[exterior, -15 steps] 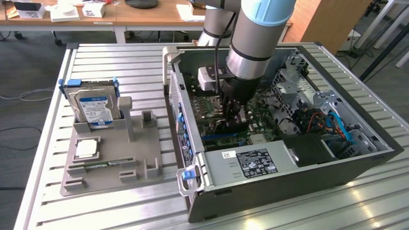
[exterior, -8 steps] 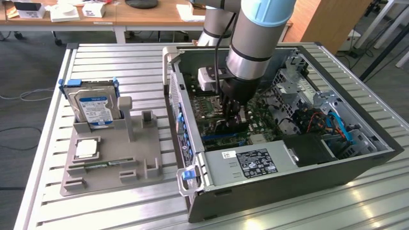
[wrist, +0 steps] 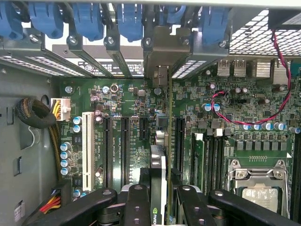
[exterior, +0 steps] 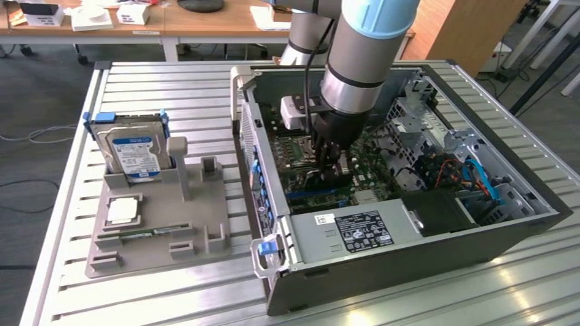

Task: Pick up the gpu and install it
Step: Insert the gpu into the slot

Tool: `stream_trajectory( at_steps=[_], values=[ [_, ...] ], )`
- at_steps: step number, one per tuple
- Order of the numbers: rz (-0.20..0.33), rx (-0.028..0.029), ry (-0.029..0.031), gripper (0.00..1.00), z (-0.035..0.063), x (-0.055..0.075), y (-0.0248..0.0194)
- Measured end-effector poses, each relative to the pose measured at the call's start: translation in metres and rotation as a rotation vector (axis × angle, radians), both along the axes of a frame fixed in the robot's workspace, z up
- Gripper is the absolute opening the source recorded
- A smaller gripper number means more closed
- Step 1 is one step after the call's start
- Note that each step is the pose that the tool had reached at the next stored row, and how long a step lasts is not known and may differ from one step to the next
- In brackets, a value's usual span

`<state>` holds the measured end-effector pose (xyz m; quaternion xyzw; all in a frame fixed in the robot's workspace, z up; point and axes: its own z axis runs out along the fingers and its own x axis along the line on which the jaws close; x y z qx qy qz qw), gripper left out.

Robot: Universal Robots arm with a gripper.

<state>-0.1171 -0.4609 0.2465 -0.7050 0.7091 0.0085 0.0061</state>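
The open computer case lies on its side on the metal table. My gripper reaches down into it, over the green motherboard. In the wrist view my gripper is shut on the gpu, its black fingers pressing on both sides. The gpu is seen edge-on, a thin dark card standing upright. It runs along the motherboard among the long black expansion slots. Its metal bracket reaches the case's rear panel, just under the blue clips. Whether the card's lower edge sits in a slot is hidden.
A grey parts holder on the exterior view's left carries the upright hard drive and a green memory stick. Inside the case are the power supply, the processor socket and a red-black wire. Desks stand behind the table.
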Motion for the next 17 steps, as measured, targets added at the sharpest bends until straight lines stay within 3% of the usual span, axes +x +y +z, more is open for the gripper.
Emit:
stream_trajectory(
  at_steps=[17],
  values=[
    [0.000,0.0001,-0.0001,0.27,-0.0022,0.0000,0.0000]
  ],
)
